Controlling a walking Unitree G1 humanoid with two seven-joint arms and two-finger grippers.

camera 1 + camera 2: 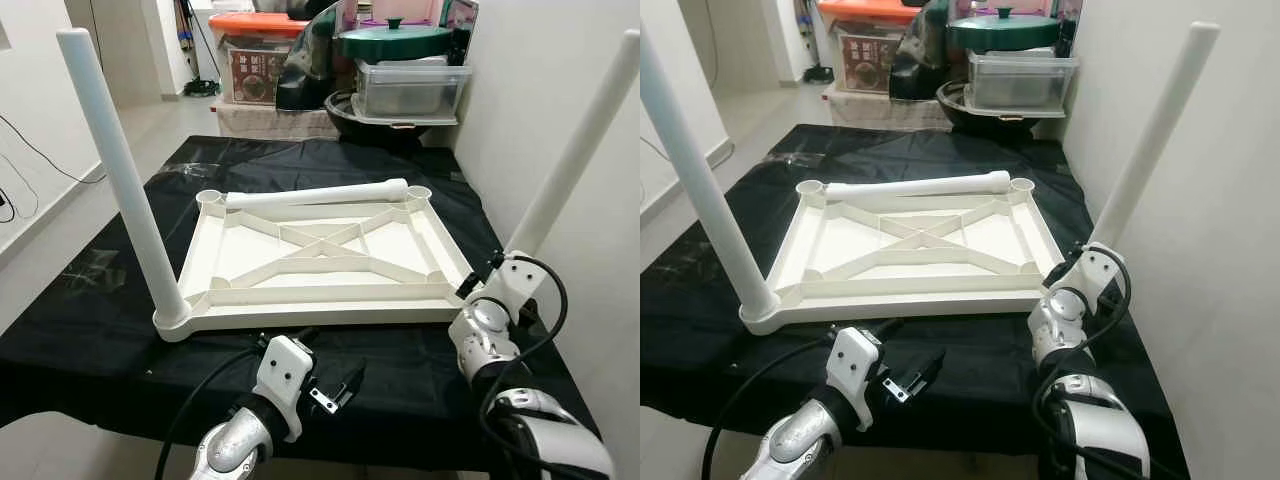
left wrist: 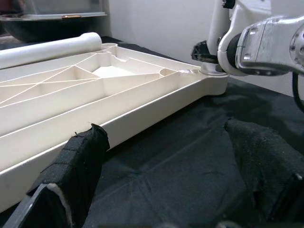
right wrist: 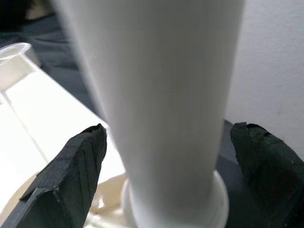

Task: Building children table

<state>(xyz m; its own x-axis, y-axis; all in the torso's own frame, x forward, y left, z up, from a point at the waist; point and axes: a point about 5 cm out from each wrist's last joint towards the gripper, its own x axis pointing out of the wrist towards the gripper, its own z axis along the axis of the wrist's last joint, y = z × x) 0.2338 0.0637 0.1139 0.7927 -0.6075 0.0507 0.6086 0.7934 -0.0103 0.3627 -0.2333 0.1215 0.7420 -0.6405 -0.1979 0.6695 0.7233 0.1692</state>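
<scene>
A white children's tabletop (image 1: 320,262) lies upside down on the black-covered table (image 1: 120,300). One white leg (image 1: 120,180) stands in its near left corner socket. A second leg (image 1: 575,150) stands in the near right corner. My right gripper (image 1: 500,268) is open at that leg's base, one finger (image 3: 71,175) on each side of it. A third leg (image 1: 315,194) lies flat across the far edge, between two empty sockets. My left gripper (image 1: 338,385) hovers open just in front of the tabletop's near rim (image 2: 142,118), holding nothing.
A white wall (image 1: 560,60) runs close along the right of the table. Behind the table are an orange-lidded storage box (image 1: 255,50), a clear container (image 1: 410,88) and a green lid (image 1: 395,42). Bare floor (image 1: 40,230) lies to the left.
</scene>
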